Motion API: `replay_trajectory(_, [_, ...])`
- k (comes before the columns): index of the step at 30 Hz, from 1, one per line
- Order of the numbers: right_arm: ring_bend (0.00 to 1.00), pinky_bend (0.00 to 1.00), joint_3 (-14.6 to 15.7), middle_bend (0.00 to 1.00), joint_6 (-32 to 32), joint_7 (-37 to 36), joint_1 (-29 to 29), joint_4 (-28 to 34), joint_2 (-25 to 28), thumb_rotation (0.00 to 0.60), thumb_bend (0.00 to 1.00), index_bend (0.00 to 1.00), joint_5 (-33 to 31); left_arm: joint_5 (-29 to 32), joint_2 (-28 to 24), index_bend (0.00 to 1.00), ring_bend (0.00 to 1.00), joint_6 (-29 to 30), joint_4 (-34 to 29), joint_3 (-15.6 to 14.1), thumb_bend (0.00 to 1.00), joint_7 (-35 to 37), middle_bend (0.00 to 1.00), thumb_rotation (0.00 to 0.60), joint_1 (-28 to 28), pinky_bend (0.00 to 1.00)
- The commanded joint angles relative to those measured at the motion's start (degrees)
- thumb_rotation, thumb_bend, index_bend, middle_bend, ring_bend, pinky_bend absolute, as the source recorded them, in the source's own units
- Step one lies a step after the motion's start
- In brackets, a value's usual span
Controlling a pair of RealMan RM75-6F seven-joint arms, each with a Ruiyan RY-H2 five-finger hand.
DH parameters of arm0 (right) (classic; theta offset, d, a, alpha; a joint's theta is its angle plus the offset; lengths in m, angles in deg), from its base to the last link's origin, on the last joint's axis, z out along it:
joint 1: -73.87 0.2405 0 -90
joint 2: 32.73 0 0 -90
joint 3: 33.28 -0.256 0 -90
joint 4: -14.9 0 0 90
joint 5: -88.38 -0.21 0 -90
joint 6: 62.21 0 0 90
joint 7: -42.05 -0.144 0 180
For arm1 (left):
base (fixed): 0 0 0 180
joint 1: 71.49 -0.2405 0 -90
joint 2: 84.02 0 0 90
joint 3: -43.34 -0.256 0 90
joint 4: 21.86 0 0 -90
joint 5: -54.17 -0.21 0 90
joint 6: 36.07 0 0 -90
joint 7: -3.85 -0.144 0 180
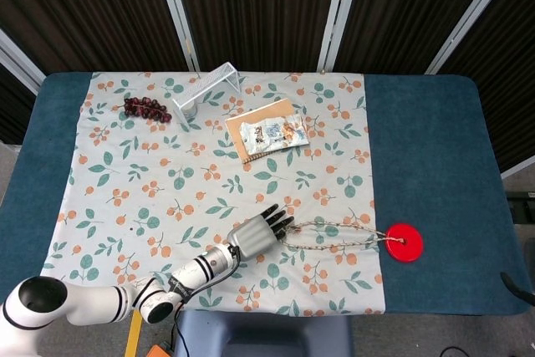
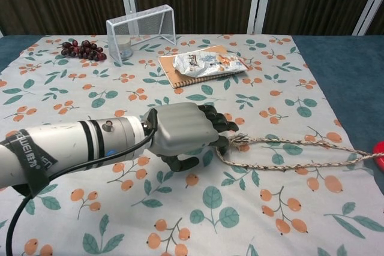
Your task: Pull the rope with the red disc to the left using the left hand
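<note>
Here, the flowered cloth (image 1: 150, 181) covers most of the table, with blue mat (image 1: 426, 148) on the disc's side. My left hand (image 1: 261, 231) rests low on the cloth, fingers curled at the rope's looped end; whether they truly pinch it I cannot tell. The rope (image 1: 338, 236) lies as a narrow doubled strand running straight rightward from my hand to the red disc (image 1: 404, 242), which sits on the mat just past the cloth's edge. Open cloth lies leftward of the disc, beyond my hand. My right hand is not visible.
</note>
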Motion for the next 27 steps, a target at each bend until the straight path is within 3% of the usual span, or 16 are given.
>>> replay_trajectory(1, [0.00,0.00,0.0,0.00,0.0,0.2,0.0,0.1,0.0,0.600,0.29,0.00,-0.1,0.1,-0.2,0.55,0.00,0.3,0.0,-0.3,0.55,-0.3,0.02,0.600,0.0,0.10])
replay_trajectory(10, [0.00,0.00,-0.2,0.00,0.1,0.9,0.0,0.6,0.0,0.600,0.29,0.00,-0.3,-0.9,-1.8,0.69,0.00,2.6,-2.0,-0.6,0.56,0.2,0.06,0.600,-0.1,0.11])
replay_trajectory(17, [0.00,0.00,-0.1,0.00,0.4,1.5,0.2,1.0,0.0,0.600,0.29,0.00,-0.1,-1.1,-1.9,0.79,0.00,3.5,-2.7,-1.1,0.64,1.7,0.11,0.600,-0.6,0.13])
replay_trajectory(27, [0.00,0.00,-0.2,0.00,0.6,1.8,0.3,1.3,0.2,0.600,0.29,0.00,-0.1,-1.8,-4.1,0.85,0.00,5.9,-3.0,-1.5,0.69,2.2,0.17,0.600,-1.7,0.14])
